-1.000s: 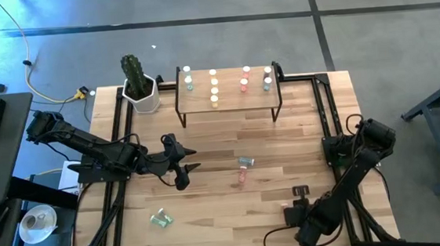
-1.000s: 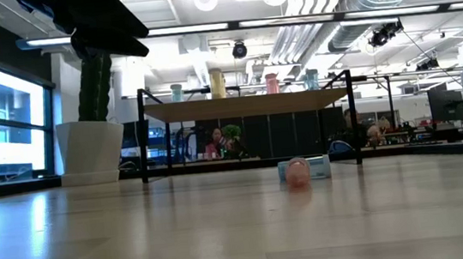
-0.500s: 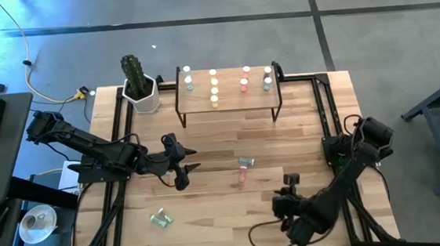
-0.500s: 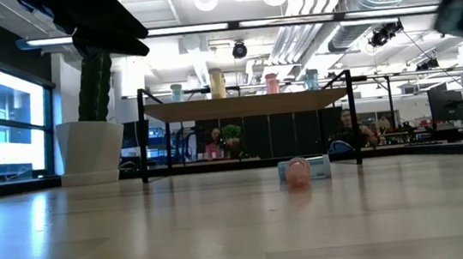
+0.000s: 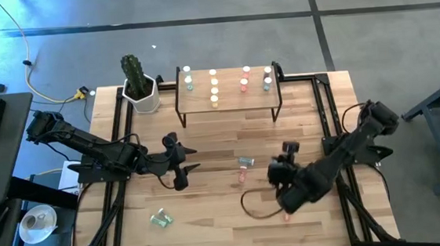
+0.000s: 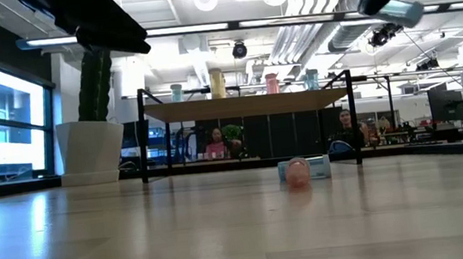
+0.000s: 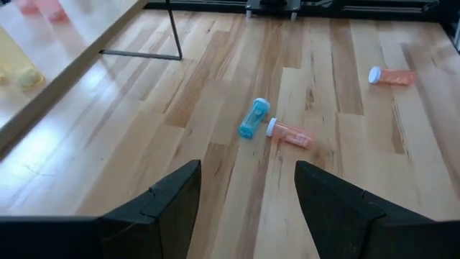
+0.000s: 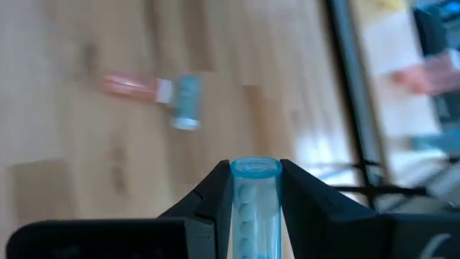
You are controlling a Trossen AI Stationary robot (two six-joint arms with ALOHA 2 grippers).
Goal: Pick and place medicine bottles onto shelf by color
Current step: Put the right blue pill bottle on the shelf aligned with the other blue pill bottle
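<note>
On the light-wood shelf (image 5: 228, 91) at the table's far side, medicine bottles stand in rows by colour. On the table lie a blue bottle (image 5: 244, 162), a pink one (image 5: 241, 178), another pink one (image 5: 285, 216) and two green ones (image 5: 161, 217). My right gripper (image 5: 275, 175) hangs above the table right of the middle, shut on a pale blue bottle (image 8: 255, 205). That bottle also shows in the low view (image 6: 400, 13). My left gripper (image 5: 188, 161) hovers left of the middle, open and holding nothing (image 7: 246, 173). My right gripper pinches the pale blue bottle's side walls (image 8: 237, 208) between its two fingers. The bottle lies along the fingers, and its blue end (image 8: 255, 167) sticks out past their tips. It is lifted clear of the table and slants downward with the gripper.
A white pot with a cactus (image 5: 138, 86) stands at the far left beside the shelf. Black frame rails (image 5: 325, 107) run along the table's left and right sides. A black cable (image 5: 250, 203) hangs in a loop from my right arm.
My right gripper has risen from near the table's front edge and swung toward the middle, turning as it went. It has stayed shut on the pale blue bottle, which now hangs well above the table. A pink bottle shows where the gripper was.
</note>
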